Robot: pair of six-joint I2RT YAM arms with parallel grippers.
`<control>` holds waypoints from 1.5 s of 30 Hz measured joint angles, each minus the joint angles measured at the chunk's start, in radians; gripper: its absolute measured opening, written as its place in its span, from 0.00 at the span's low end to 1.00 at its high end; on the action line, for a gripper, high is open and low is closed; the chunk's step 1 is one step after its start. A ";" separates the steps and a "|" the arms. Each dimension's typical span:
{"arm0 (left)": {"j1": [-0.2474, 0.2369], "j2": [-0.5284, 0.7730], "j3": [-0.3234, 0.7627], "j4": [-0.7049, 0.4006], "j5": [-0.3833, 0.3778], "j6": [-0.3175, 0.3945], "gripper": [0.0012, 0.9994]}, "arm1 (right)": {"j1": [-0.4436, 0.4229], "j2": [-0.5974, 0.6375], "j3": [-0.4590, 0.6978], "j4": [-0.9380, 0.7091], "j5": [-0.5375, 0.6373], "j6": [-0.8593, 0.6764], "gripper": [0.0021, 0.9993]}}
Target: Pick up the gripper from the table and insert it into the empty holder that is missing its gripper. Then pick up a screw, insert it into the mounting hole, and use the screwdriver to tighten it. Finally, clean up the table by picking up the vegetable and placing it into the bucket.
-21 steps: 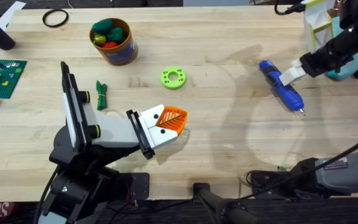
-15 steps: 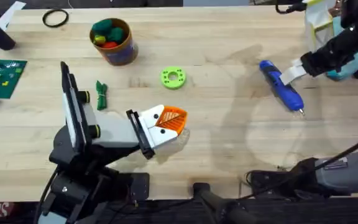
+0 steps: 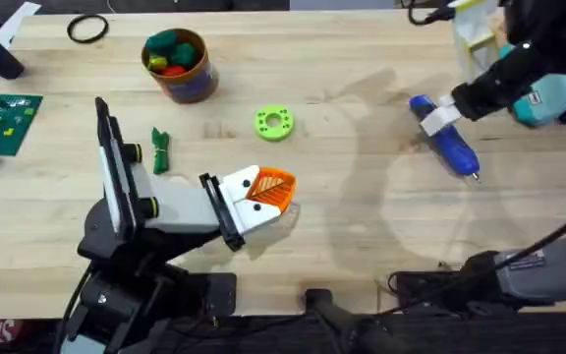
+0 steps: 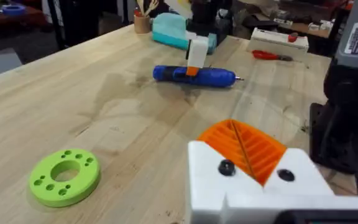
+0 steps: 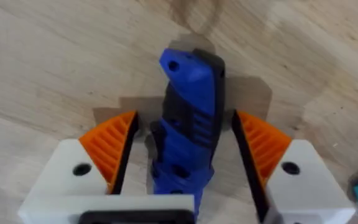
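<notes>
The right hand [image 5: 182, 155] is spread around the blue screwdriver [image 3: 447, 145], which lies on the surface [image 3: 342, 216]; contact is unclear. The left hand [image 3: 278, 192] is pressed together. The dark-green vegetable [image 3: 159, 151] lies behind it.

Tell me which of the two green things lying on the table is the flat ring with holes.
The lime-green ring near the table's middle, with a centre hole and small holes around it. The other, the dark-green vegetable, sits nearer the left arm, pinched like a bow.
</notes>
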State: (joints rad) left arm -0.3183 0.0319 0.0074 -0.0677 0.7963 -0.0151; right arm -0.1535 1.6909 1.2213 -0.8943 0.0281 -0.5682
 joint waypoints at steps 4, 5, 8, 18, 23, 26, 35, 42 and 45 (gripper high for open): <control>0.000 0.000 0.000 0.000 0.000 0.000 0.01 | 0.053 0.000 0.000 0.006 0.003 0.000 0.96; 0.000 0.000 0.000 0.000 0.000 0.000 0.01 | 0.061 0.000 0.000 0.014 0.004 0.000 0.96; 0.000 0.000 0.000 0.000 0.000 0.000 0.01 | 0.065 0.000 0.000 0.046 0.008 0.000 0.96; 0.000 0.000 0.000 0.000 0.000 0.000 0.01 | 0.048 0.032 0.000 0.076 0.008 0.000 0.96; 0.000 0.000 0.000 0.000 0.000 0.000 0.01 | 0.048 0.109 0.000 0.104 0.008 0.000 0.96; 0.000 0.000 0.000 0.000 0.000 0.000 0.01 | 0.048 0.139 0.003 0.108 0.004 0.000 0.96; 0.000 0.000 0.000 0.000 0.000 0.000 0.01 | 0.049 0.140 0.004 0.112 -0.011 -0.002 0.68; 0.000 0.000 0.000 0.000 0.000 0.000 0.01 | 0.046 0.148 0.005 0.140 0.001 0.001 0.03; 0.000 0.000 0.000 0.000 0.000 0.000 0.01 | 0.046 0.148 0.006 0.130 0.001 0.000 0.03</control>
State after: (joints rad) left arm -0.3183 0.0319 0.0074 -0.0677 0.7963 -0.0154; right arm -0.1078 1.8393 1.2276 -0.7648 0.0295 -0.5681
